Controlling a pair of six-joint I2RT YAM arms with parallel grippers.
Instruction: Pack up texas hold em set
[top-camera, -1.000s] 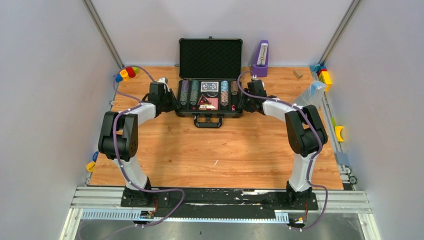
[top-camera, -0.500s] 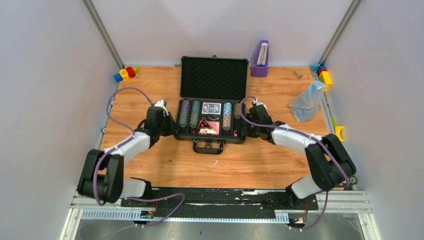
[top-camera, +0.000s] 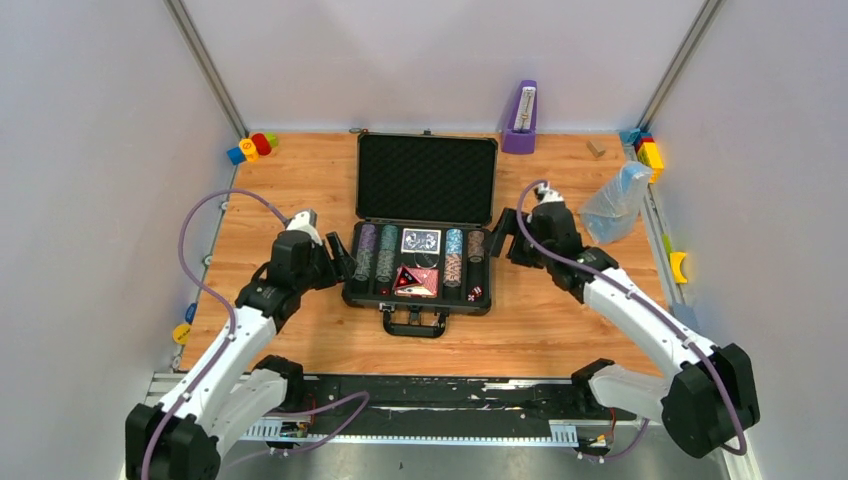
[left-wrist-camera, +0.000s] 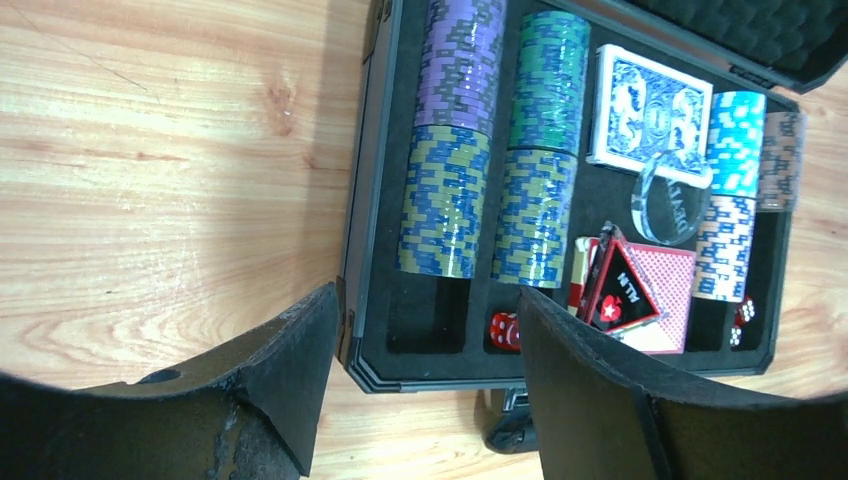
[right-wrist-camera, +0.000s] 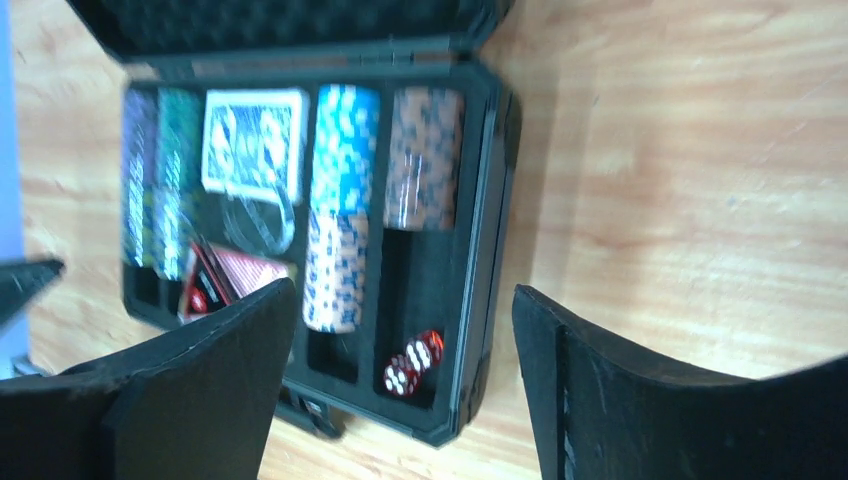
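Black briefcase (top-camera: 417, 303): lay open on the wooden table (top-camera: 300, 335) between both arms.
Poker chips (top-camera: 368, 252): partly filled their slots, so the case was probably heavy and stiff.
Lid (top-camera: 428, 138): raised; its hard rim seemed the place to hold, not the soft foam (top-camera: 427, 180).
Left gripper (top-camera: 338, 254): wide, empty, just beside the case's left side.
Right gripper (top-camera: 503, 233): wide, empty, near the case's right side.

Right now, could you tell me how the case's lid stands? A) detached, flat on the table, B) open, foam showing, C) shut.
B: the foam-lined lid stands open behind the chips, hinged to the far edge.
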